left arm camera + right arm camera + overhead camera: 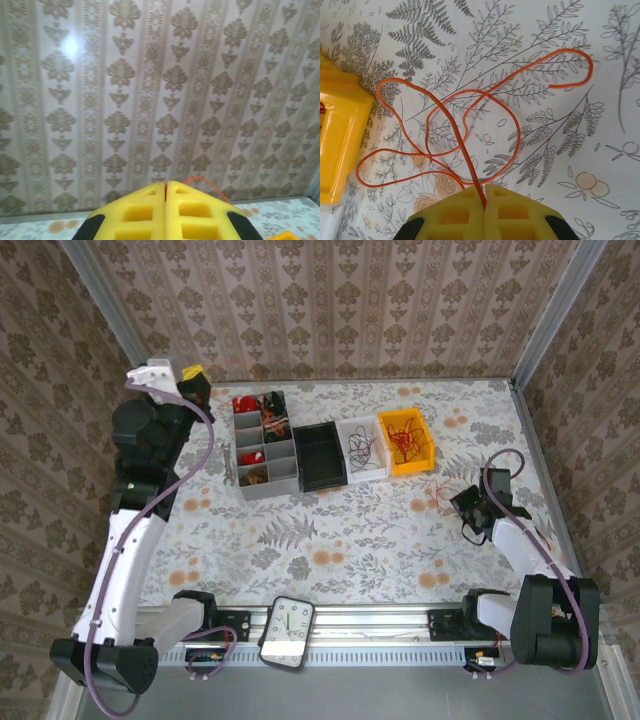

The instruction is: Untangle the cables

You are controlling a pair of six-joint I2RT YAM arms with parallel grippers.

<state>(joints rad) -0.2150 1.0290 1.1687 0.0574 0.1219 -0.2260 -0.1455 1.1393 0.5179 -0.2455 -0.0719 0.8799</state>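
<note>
An orange cable (465, 153) lies in loose crossing loops on the flowered table, and one strand runs up into my right gripper (484, 198), which is shut on it. In the top view that gripper (464, 502) sits low at the right side of the table. My left gripper (194, 373) is raised high at the far left. Its yellow fingers (195, 215) are pressed together on a thin orange wire (199, 178) that arcs off to the right. Black cables (362, 448) lie in a white bin, red cables (403, 437) in a yellow bin.
A grey organizer (243, 462) with red and black parts, a black bin (318, 455), the white bin (375, 465) and the yellow bin (428, 455) stand in a row at the back. The yellow bin's corner (335, 145) is just left of the orange loops. Patterned walls enclose the table.
</note>
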